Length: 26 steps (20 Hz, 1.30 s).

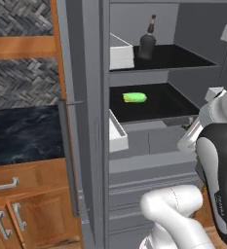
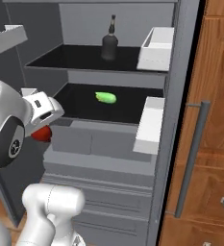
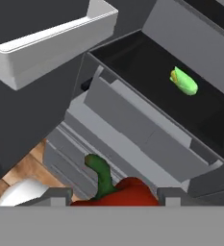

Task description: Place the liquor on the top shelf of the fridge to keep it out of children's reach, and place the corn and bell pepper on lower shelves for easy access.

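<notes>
Holding the small red bell pepper [image 3: 118,192] with green stem between tool [image 3: 114,196] fingers, low at six o'clock of the open grey fridge [image 2: 108,144], presumably bound for the lower black shelf [image 2: 80,108] where the bright green corn [image 2: 105,97] already lies. Dark corked liquor bottle [image 2: 109,43] upright on the top shelf [image 2: 70,57], at twelve o'clock.

Everything before me is lit evenly and flatly, with no single lamp I can place. The tall grey open fridge [image 2: 108,158] casts soft shading under its flat black shelf boards [image 1: 159,104], whose surfaces swallow detail. The bright green ear of corn [image 1: 134,97] glows almost without shadow. The polished dark marbled countertop carries faint pale sheen. All three views look slightly soft and coarse, edges jagged, with no glare or bending at the borders.
</notes>
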{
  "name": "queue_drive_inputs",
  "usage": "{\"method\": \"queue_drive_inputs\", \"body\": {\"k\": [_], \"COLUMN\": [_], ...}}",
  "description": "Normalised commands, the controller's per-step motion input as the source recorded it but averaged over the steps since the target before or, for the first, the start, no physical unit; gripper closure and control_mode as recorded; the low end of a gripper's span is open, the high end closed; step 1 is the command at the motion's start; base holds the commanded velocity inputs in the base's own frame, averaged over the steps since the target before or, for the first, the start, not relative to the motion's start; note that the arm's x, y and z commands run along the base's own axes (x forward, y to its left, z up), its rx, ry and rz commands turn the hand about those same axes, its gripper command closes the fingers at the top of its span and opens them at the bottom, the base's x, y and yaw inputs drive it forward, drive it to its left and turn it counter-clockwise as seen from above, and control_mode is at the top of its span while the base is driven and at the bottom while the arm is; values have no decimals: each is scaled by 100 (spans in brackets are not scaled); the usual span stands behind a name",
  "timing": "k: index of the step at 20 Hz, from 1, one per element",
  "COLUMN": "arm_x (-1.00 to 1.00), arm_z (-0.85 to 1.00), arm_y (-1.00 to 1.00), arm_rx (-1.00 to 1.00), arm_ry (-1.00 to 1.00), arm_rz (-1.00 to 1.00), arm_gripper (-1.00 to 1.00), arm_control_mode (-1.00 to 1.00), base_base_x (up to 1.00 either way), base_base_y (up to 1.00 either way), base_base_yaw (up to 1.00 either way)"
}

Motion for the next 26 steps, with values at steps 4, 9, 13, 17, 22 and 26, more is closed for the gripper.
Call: {"method": "queue_drive_inputs", "body": {"k": [4,9,13,17,22,26], "arm_x": [0,0,23,44,45,55], "arm_z": [0,0,-8,-21,-42,-51], "arm_y": [0,0,-18,-37,-22,-11], "arm_rx": [0,0,2,1,0,0], "arm_ry": [0,0,-2,0,0,0], "arm_rz": [0,0,0,1,0,0], "arm_gripper": [100,100,100,100,100,100], "arm_control_mode": [100,100,-100,-100,-100,-100], "base_base_x": [59,55,24,0,0,0], "base_base_y": [-13,-21,-13,0,0,0], "base_base_yaw": [0,2,0,0,0,0]}}
